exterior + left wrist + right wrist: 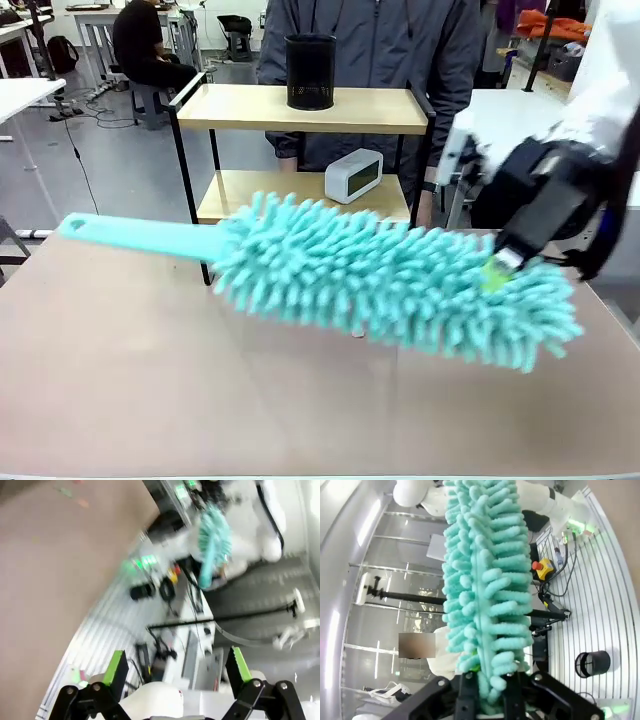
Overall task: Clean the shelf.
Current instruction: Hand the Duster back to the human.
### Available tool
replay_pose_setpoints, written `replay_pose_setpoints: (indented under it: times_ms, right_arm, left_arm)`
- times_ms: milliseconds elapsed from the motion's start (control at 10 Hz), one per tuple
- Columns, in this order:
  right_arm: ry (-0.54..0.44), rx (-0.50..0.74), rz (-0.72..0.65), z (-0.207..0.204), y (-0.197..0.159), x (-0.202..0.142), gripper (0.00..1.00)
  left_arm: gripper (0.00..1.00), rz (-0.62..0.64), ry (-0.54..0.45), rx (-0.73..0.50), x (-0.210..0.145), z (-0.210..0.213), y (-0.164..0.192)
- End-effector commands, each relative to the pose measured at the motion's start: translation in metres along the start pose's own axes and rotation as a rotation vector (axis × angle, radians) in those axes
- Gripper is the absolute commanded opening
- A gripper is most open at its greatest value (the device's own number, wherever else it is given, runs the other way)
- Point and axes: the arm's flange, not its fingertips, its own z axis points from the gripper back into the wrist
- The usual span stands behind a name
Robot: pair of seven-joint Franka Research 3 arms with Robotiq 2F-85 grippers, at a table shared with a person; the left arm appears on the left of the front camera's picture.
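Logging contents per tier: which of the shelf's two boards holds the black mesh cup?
The top board of the shelf: the black mesh cup stands there, while the lower board carries the white clock.

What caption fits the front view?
Right pincer holds a teal duster above the table, before the shelf.
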Motion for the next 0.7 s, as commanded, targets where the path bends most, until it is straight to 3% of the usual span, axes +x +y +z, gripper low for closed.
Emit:
replay_pose_setpoints:
  times_ms: [0, 100, 200, 300, 600]
  right_arm:
    - [-0.056, 0.024, 0.087, 0.036, 0.024, -0.026, 0.00]
    - [-0.161, -0.015, 0.106, 0.061, 0.039, -0.045, 0.00]
    - [-0.384, -0.045, 0.142, 0.092, 0.055, -0.073, 0.00]
    - [-0.530, -0.085, 0.153, 0.114, 0.063, -0.101, 0.00]
    - [-0.947, -0.149, 0.097, 0.154, 0.052, -0.195, 0.00]
  left_arm:
    - [1.00, 0.198, -0.530, 0.148, -0.024, 0.013, 0.033]
    - [1.00, 0.293, -0.600, 0.087, -0.037, 0.020, 0.059]
    - [1.00, 0.366, -0.589, -0.065, -0.044, 0.019, 0.080]
    - [1.00, 0.156, -0.297, 0.088, -0.045, 0.044, 0.042]
    - [1.00, 0.156, -0.297, 0.088, -0.045, 0.044, 0.042]
